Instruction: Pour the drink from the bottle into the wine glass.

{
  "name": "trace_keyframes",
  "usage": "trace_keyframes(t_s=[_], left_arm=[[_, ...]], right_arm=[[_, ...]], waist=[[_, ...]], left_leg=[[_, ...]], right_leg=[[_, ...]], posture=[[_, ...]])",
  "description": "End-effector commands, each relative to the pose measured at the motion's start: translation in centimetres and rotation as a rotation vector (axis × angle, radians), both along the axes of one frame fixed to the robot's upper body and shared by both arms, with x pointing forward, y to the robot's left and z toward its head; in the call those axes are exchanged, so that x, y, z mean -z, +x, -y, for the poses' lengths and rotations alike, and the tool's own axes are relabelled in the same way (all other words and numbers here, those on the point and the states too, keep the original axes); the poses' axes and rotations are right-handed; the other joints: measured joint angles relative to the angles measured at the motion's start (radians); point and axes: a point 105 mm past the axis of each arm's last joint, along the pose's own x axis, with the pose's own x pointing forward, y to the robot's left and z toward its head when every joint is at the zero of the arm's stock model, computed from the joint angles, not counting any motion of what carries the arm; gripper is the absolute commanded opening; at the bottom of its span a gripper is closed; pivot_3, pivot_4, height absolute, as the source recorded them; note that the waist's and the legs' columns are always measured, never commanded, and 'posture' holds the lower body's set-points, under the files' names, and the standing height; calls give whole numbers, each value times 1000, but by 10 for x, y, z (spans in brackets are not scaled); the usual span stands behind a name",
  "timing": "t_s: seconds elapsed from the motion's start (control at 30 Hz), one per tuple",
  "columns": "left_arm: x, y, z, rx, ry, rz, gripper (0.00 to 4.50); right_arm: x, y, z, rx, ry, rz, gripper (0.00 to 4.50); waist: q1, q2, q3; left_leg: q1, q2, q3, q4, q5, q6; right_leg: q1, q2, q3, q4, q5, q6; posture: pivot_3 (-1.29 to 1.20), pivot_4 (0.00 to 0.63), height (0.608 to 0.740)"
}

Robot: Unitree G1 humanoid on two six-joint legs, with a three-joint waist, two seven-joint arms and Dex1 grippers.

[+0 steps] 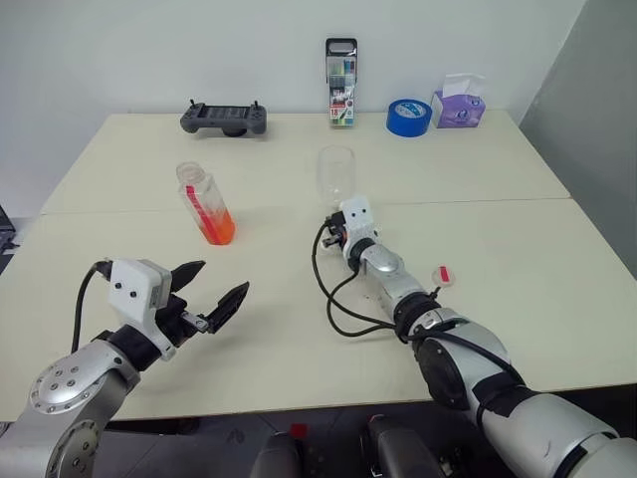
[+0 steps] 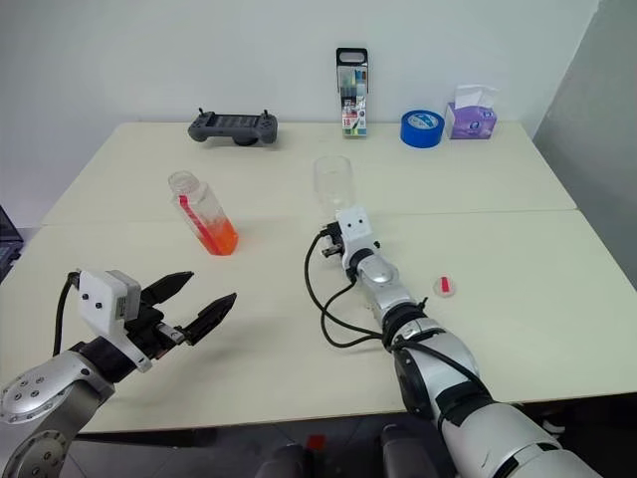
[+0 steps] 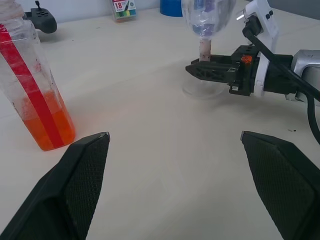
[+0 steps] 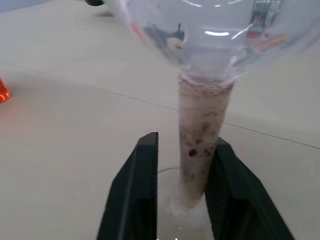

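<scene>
right tool (image 4: pixel 182 192) sits level at the wine glass (image 1: pixel 336 173), fingers either side of the stem w/ a slim gap on one side, not clamped. glass stands upright mid-worktop (image 1: pixel 518 269). left tool (image 1: pixel 217 292) gapes wide, empty, near the uncapped bottle (image 1: pixel 205 204) w/ orange drink (image 1: pixel 218 229).

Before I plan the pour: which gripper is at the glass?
The right gripper, its fingers either side of the glass stem. The left gripper hangs open, nearer the robot than the bottle.
</scene>
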Motion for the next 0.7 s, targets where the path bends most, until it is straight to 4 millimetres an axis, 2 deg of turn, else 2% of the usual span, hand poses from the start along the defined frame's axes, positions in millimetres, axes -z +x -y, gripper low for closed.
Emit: trace_keyframes(t_s=[0.03,0.13,0.23,0.43,0.57,0.7], left_arm=[[-10,-1,1,14,18,48,4500],[-10,1,1,16,19,49,4500],[-10,3,1,21,19,51,4500],[-9,6,-1,23,19,54,4500],[-2,5,-17,-43,20,45,4500],[6,8,-40,-153,26,48,4500]], right_arm=[[-3,-2,-2,-14,-7,40,2446],[0,-2,2,-8,-26,46,3582],[4,-2,7,8,-47,49,4484],[14,-1,24,39,-71,47,4484],[22,-5,56,55,-75,88,4484],[14,-26,90,-7,-52,171,4484]], waist=[[0,0,0],[0,0,1],[0,0,1],[0,0,1],[3,0,1],[22,0,1]], left_leg=[[0,0,0,0,0,0],[0,0,0,0,0,0],[0,0,0,0,0,0],[0,0,0,0,0,0],[0,0,0,0,0,0],[-1,-1,0,1,0,0]], right_leg=[[0,0,0,0,0,0],[0,0,0,0,0,0],[0,0,0,0,0,0],[0,0,0,0,0,0],[0,0,0,0,0,0],[1,-1,-1,-1,-1,1]], posture=[[0,150,740],[0,150,740],[0,150,740],[0,150,740],[0,150,740],[0,150,740]])
